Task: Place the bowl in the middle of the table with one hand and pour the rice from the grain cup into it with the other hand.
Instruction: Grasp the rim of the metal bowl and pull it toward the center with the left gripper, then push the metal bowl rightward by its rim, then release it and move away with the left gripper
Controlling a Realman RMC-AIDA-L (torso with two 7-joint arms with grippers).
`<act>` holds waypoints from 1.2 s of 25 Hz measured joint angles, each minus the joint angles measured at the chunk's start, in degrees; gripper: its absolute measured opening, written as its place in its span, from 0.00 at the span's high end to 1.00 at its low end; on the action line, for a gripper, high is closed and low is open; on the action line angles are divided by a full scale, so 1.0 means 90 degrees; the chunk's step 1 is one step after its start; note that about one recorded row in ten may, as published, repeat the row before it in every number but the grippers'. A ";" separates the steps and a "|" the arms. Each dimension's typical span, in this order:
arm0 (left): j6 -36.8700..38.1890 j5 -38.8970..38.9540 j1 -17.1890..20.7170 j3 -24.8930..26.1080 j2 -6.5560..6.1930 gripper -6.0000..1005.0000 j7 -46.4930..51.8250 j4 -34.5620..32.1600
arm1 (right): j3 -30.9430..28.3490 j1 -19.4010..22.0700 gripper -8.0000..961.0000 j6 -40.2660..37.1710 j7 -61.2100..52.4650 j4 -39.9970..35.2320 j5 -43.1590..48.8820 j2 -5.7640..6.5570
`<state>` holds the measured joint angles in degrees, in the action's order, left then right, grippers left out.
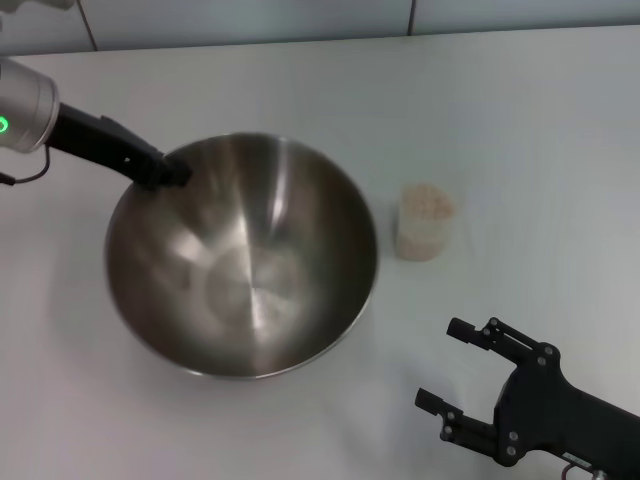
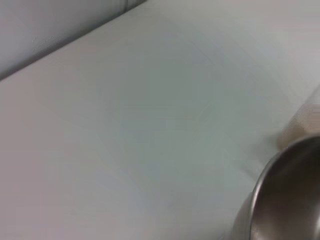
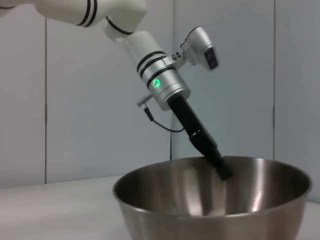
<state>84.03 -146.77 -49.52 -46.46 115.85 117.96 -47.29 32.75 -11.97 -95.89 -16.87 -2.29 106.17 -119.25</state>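
Only the head view shows the grain cup [image 1: 426, 222] beside the bowl [image 1: 240, 260]

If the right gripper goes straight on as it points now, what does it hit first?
Probably the bowl: the open right gripper points at the wide steel mixing bowl, not the clear plastic grain cup. The bowl looks nearer; depth is unclear.

plain white table [image 1: 520, 110]; big steel bowl [image 1: 240, 260] sits on it left of centre; grain cup [image 1: 425, 222] with rice [image 1: 427, 201] stands just beside the bowl's right
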 joint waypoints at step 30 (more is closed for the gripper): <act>-0.0028 0.0834 0.0405 -0.0339 0.0241 0.88 -0.0102 -0.1662 | 0.0000 -0.0074 0.20 -0.0078 0.0001 -0.0014 0.0000 -0.0002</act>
<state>83.77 -139.27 -45.87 -49.51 118.02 117.05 -62.25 32.75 -12.64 -96.60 -16.86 -2.41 106.17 -119.26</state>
